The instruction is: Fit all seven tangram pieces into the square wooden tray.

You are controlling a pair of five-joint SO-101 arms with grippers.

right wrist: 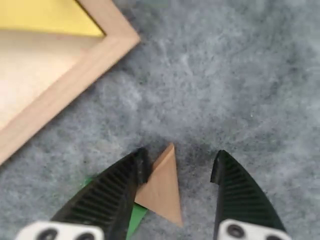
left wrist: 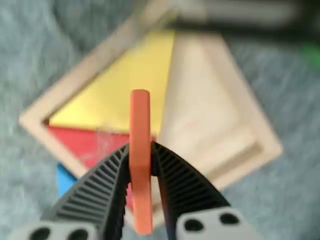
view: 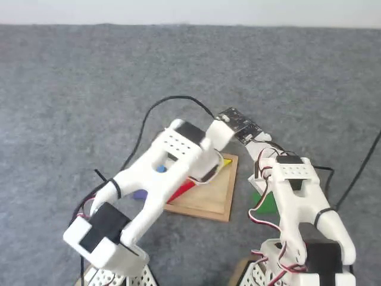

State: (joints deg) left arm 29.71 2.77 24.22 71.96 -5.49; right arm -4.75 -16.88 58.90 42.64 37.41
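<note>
My left gripper [left wrist: 140, 150] is shut on an orange piece [left wrist: 140, 115], held on edge above the square wooden tray [left wrist: 245, 125]. In the tray lie a yellow triangle [left wrist: 120, 95] and a red piece [left wrist: 85, 145], and the rest of its floor is bare. The tray [view: 208, 199] sits between the two arms in the high view. My right gripper [right wrist: 181, 160] is open, low over the carpet beside the tray's corner [right wrist: 112, 42]. A small tan triangle [right wrist: 161, 187] lies between its fingers, against one of them. A green piece [right wrist: 132, 216] pokes out under that finger.
A blue piece [view: 140, 193] lies on the carpet just outside the tray's left edge, partly under the left arm. The green piece [view: 266, 204] lies on the carpet right of the tray. Grey carpet stretches free toward the far side. Cables trail near both arms.
</note>
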